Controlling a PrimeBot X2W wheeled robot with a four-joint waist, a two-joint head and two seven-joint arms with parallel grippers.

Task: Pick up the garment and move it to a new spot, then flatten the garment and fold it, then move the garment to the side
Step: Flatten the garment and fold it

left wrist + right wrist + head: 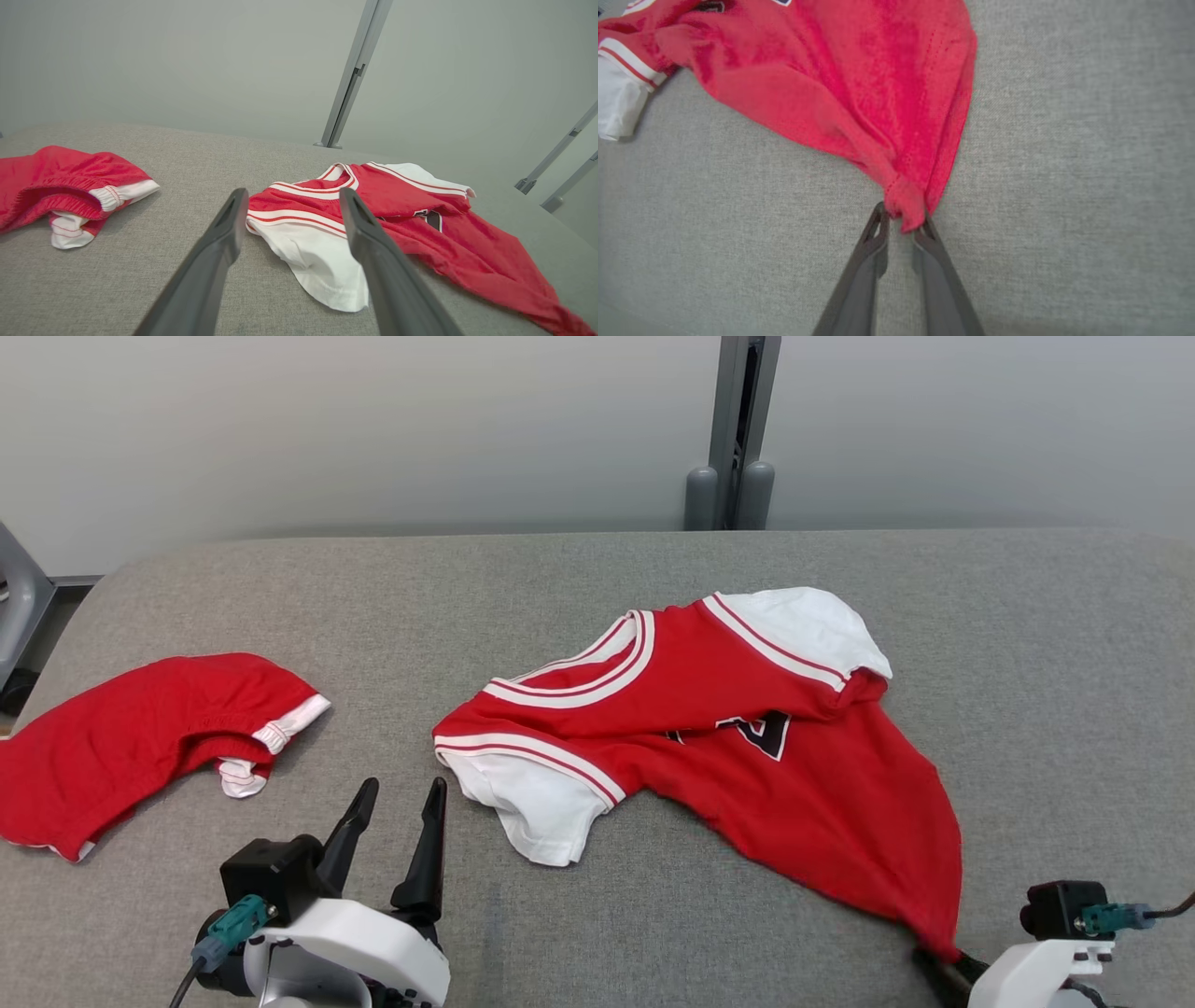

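The garment (747, 737) is a red jersey with white sleeves and white-striped trim, lying crumpled in the middle of the grey padded table (597, 579). Its lower hem is drawn out into a point toward the front right. My right gripper (903, 219) is shut on that hem corner, the bunched red cloth (906, 210) pinched between its tips; in the head view this grip sits at the bottom right (938, 957). My left gripper (401, 793) stands open at the front left, empty, just short of the jersey's near white sleeve (317, 261), which shows between its fingers (369, 242).
Red shorts (140, 737) with white trim lie at the table's left edge, also in the left wrist view (60, 191). A grey metal post (738, 429) stands behind the table against the pale wall. Bare grey table surrounds the jersey on the right and back.
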